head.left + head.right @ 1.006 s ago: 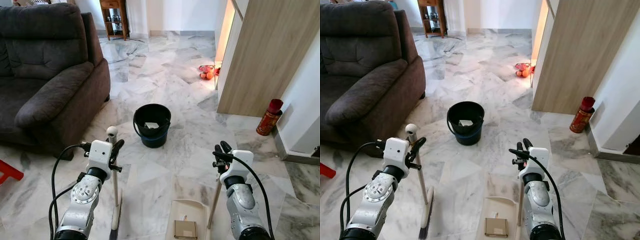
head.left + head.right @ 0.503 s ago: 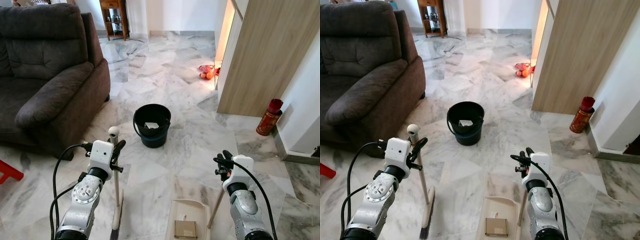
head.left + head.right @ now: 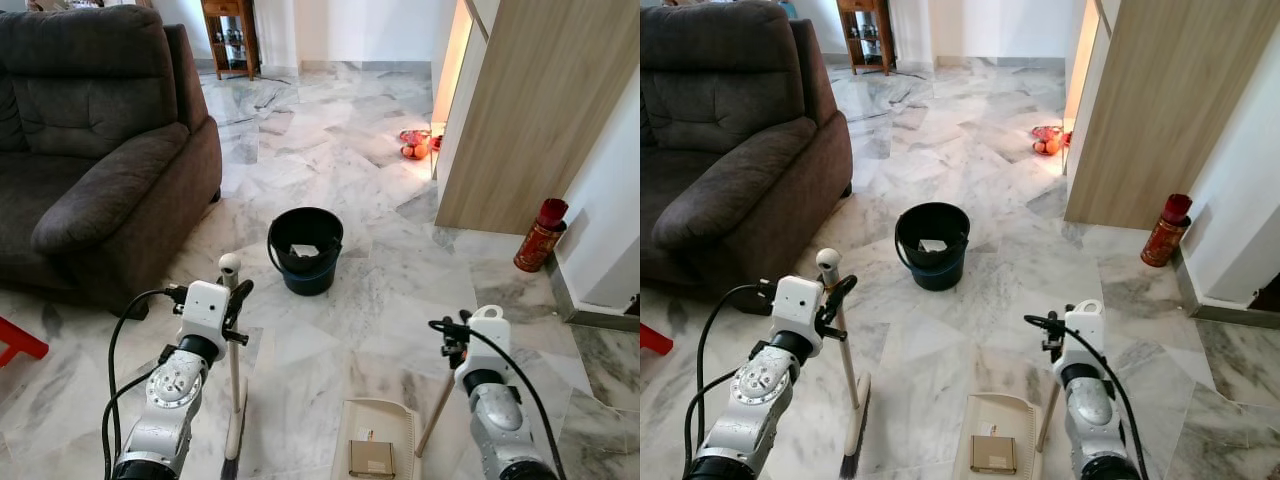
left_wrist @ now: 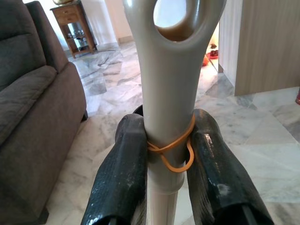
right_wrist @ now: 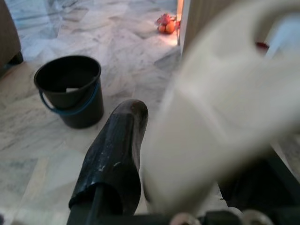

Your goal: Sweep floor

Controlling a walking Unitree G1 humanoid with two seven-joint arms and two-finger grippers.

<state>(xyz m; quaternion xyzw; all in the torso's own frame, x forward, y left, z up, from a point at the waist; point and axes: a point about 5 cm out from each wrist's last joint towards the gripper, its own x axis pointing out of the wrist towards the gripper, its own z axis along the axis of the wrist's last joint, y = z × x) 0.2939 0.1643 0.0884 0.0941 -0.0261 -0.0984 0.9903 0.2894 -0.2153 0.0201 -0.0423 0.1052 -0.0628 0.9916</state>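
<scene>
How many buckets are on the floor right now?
1: a black plastic bucket with a blue handle stands on the marble floor ahead, beside the grey sofa.

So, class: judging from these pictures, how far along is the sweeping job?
Done: a brown cardboard scrap lies in the beige plastic dustpan. In hand: the left gripper clamps the grey broom handle; the right gripper holds the dustpan's handle. Left: tipping it into the black bucket, probably.
</scene>
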